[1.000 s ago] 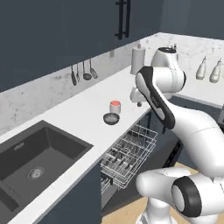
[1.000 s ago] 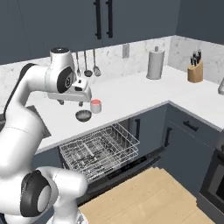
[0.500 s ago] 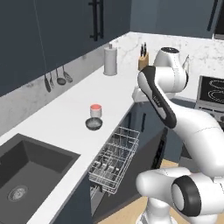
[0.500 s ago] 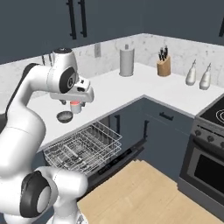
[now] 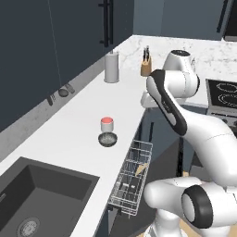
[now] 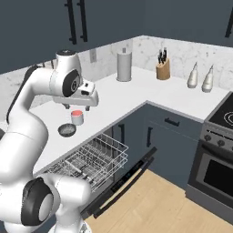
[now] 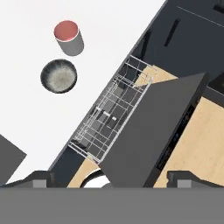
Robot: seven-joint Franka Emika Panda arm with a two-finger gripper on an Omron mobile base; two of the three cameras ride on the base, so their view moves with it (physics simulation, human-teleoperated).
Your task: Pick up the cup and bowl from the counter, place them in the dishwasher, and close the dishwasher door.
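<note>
White counter [image 5: 74,120], long, L-shaped. Dishwasher door [image 7: 148,131] dropped open, wire rack [image 6: 93,159] pulled out over it. Bowl [image 5: 108,139] near counter edge — cup [image 5: 107,124] just beside, apart. Gripper [image 7: 109,177] high above the door, fingers spread wide, holding nothing.

Setting: domestic kitchen, rendered. White L-shaped counter [image 6: 136,93] carries knife block [image 6: 162,68] and paper-towel roll [image 6: 124,65]; sink [image 5: 32,194] set into it, stove [image 6: 217,136] beside it, open dishwasher [image 6: 98,159] beneath.

Cup [image 5: 107,124] beside bowl [image 5: 108,139], countertop.
</note>
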